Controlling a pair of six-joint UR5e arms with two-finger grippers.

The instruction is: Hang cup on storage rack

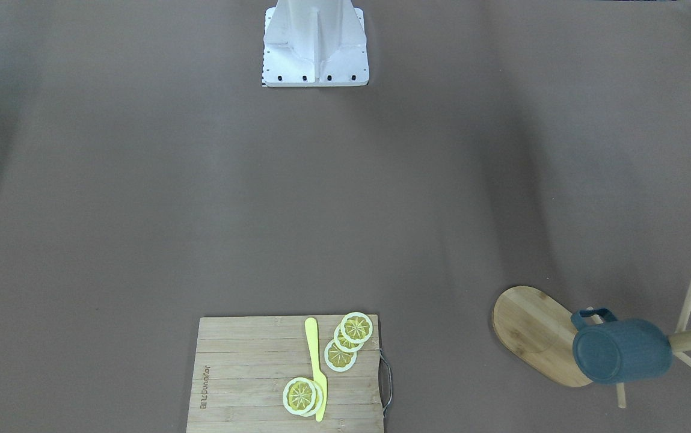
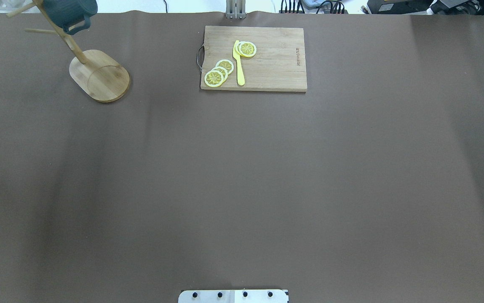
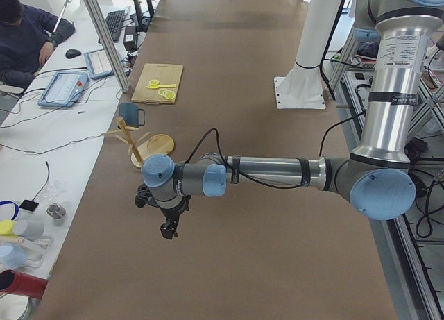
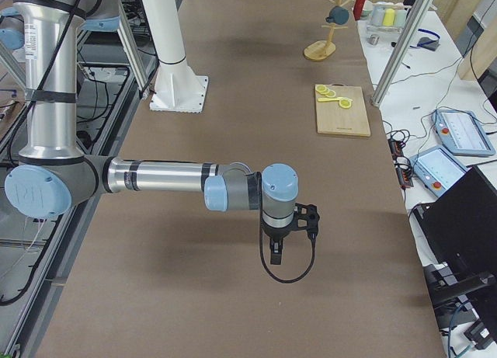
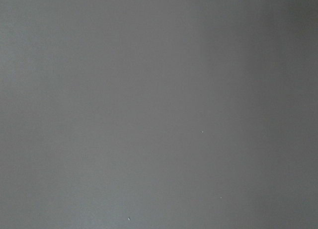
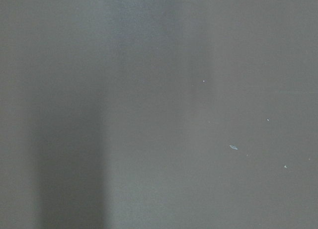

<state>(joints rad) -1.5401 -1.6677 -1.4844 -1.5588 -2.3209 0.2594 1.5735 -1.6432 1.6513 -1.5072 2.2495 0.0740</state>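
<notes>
Nearest the robot, both arms hang well above the bare brown table [image 2: 242, 168]. The left gripper [image 3: 166, 226] hangs at about nine o'clock from the base and the right gripper [image 4: 277, 253] at about three. Each shows only in a side view, so I cannot tell whether their fingers are spread or pressed together. Neither holds anything.

Farther out, at twelve o'clock, lies the cutting board [image 2: 275, 63] with lemon slices [image 2: 214, 78] and a yellow knife [image 2: 239, 67].

Farthest, at about eleven o'clock, stands the storage rack [image 2: 102, 78]. The cup [image 1: 622, 352] is off the table on it, tipped on its side, its handle [image 1: 592, 317] apparently threaded by a peg. The hanging looks done.

The cup looks rigid and matte, probably fairly light. Its wall looks smooth. A sound hold would pinch the wall at the rim on the side opposite the handle, leaving the loop free for the peg. The rack is tall on a small base, so a sideways tug on the cup could tip it.
</notes>
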